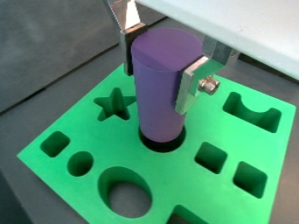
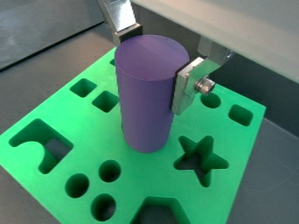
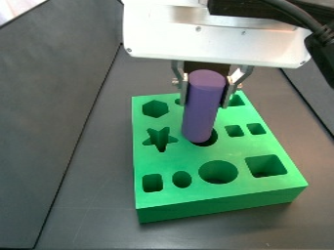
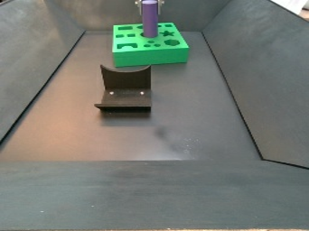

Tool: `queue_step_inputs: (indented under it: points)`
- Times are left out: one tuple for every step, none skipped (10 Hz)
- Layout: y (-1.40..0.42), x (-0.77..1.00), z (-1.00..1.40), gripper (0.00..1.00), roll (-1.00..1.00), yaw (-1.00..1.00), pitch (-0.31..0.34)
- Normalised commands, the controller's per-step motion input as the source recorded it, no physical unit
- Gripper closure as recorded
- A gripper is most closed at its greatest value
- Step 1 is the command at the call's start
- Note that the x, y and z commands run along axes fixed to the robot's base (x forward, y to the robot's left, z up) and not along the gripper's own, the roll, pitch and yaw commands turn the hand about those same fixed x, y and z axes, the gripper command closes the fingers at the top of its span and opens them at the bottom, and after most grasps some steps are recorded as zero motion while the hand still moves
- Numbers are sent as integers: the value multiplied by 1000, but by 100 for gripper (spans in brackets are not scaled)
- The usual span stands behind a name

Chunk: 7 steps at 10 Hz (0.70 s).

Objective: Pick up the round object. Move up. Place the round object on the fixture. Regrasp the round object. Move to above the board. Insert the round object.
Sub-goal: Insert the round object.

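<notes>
Gripper (image 1: 162,61) above the middle of the board (image 1: 70,140), jaws astride the upper part of the peg (image 1: 160,87). Peg upright, purple, lower end just above a round hole at the board's centre, as seen in both wrist views and in a side view (image 3: 201,103). Silver fingers (image 1: 194,83) flanking the peg top on two opposite sides; one plate lying flat against the peg's side in a wrist view (image 2: 187,83), the opposite one set at the far edge of the top. Jaws clenched on the peg. Board bright green, lying flat on the dark bench (image 4: 182,126) at the far end in a side view (image 4: 151,50), with star (image 1: 112,105), hexagon (image 3: 156,105), square and oval cut-outs around the peg. Star hole just beside the peg's foot in a wrist view (image 2: 198,155). Fixture (image 4: 123,88) standing on the bench well apart from the board, nearer the camera in that side view, dark and L-shaped. White gripper body (image 3: 216,34) hanging directly over the peg.
</notes>
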Motion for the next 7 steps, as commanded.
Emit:
queue_step_inputs:
  points:
    - [-177, 0, -371, 100, 0, 0, -77]
    - [-117, 226, -449, 100, 0, 0, -56]
    - [-14, 331, -509, 100, 24, 0, -33]
    - [0, 314, -557, 100, 67, 0, -17]
    - [0, 311, -546, 100, 96, 14, 0]
    - [26, 237, -546, 100, 106, 46, 0]
    - [46, 131, -537, 100, 126, 80, 0]
